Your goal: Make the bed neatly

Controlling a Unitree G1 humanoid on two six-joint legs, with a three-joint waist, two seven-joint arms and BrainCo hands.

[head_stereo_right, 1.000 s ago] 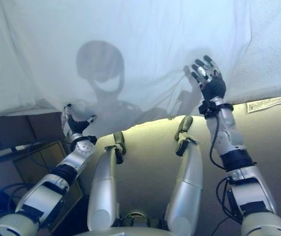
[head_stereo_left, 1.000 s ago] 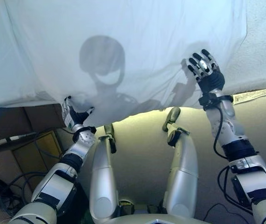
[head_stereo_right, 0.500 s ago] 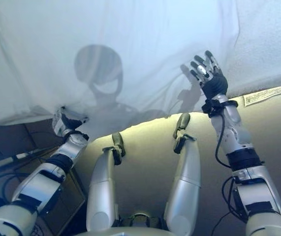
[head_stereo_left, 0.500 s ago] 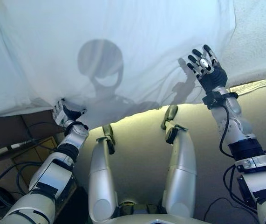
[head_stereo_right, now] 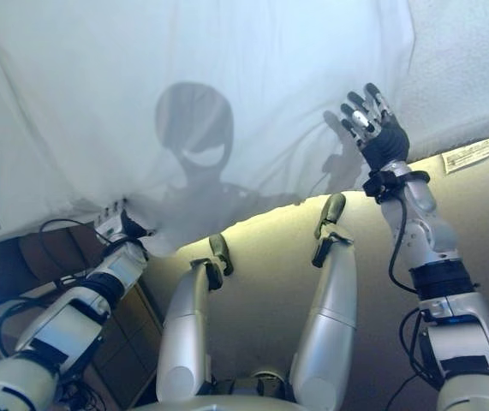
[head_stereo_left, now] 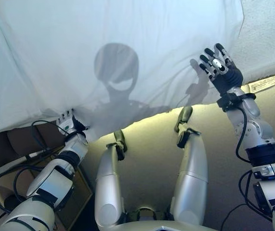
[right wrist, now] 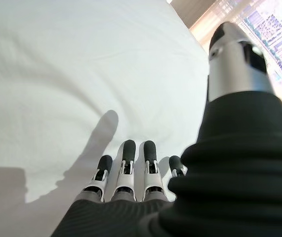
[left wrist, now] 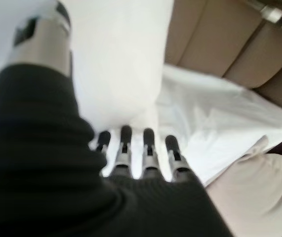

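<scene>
At the bed's near edge, the left hand [head_stereo_left: 68,122] is pressing straight fingers against the sheet [head_stereo_left: 127,38] to smooth it, the right hand [head_stereo_left: 222,70] hovering spread, empty.

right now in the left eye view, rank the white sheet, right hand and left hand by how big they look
1. The white bed sheet, filling most of the view.
2. The right hand, spread open over the sheet.
3. The left hand, at the sheet's lower edge and partly hidden, so its rank against the right hand is unsure.
</scene>
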